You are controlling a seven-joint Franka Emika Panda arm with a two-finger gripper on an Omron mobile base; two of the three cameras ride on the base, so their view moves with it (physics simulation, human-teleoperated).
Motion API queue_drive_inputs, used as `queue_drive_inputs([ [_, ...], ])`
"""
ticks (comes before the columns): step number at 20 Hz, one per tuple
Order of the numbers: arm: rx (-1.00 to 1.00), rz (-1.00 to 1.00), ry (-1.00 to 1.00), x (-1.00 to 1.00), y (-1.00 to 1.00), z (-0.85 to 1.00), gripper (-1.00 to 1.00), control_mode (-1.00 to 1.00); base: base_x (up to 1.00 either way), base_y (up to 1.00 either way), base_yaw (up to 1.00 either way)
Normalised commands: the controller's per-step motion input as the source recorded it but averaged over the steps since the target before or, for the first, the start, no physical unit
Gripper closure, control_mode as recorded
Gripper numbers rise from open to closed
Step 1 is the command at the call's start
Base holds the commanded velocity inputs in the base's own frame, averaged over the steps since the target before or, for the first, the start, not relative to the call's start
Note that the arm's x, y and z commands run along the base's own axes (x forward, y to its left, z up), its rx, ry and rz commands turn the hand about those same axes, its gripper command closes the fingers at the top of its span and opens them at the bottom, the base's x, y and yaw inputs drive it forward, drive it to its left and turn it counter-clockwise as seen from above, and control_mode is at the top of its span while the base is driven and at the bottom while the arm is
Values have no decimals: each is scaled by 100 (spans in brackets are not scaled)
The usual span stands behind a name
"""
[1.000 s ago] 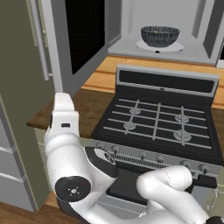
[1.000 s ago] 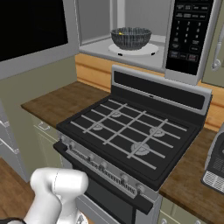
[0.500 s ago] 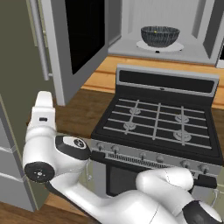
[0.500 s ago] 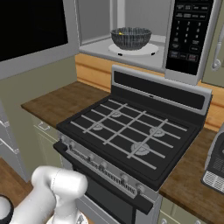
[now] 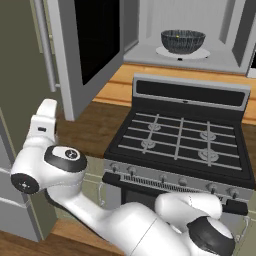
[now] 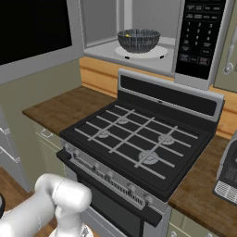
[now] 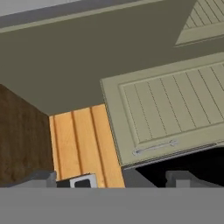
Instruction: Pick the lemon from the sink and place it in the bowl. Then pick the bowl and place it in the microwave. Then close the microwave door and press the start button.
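The microwave (image 5: 220, 55) stands open, its door (image 5: 95, 42) swung out to the left. The dark ribbed bowl (image 5: 182, 41) (image 6: 139, 40) sits on the white turntable inside. A bit of the yellow lemon (image 6: 127, 35) peeks over the bowl's near-left rim. The sink is out of view. My arm (image 5: 55, 165) is bent low at the left, below the open door, far from the bowl. In the hand view my gripper (image 7: 113, 180) is open, with its dark fingertips (image 7: 40, 178) wide apart and nothing between them, facing a green cabinet door (image 7: 170, 118).
A black gas stove (image 5: 180, 142) (image 6: 139, 139) lies under the microwave, with wooden counter (image 5: 95, 122) on both sides. The black control panel (image 6: 200, 34) is at the microwave's right. A grey appliance (image 6: 229, 176) stands at the right counter edge.
My arm has swung left and its elbow has risen, moving the hand out past the outer edge of the open microwave door. The gripper stays open. Bowl, door and stove have not moved.
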Motion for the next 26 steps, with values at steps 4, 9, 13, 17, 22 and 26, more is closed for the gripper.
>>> queue_drive_inputs([
  [4, 6, 0, -13, 0, -40, 12, -100, -100, 0, 0, 0],
  [9, 8, 0, -4, 15, -57, 8, -100, -100, 0, 0, 0],
  [13, 13, 3, -5, 16, -69, 38, -100, -100, 0, 0, 0],
  [17, 14, 3, -8, 3, -74, 42, -100, -100, 0, 0, 0],
  [22, 14, 0, -2, 7, -83, 27, -100, -100, 0, 0, 0],
  [26, 14, 0, -3, 0, -97, 25, -100, -100, 0, 0, 0],
])
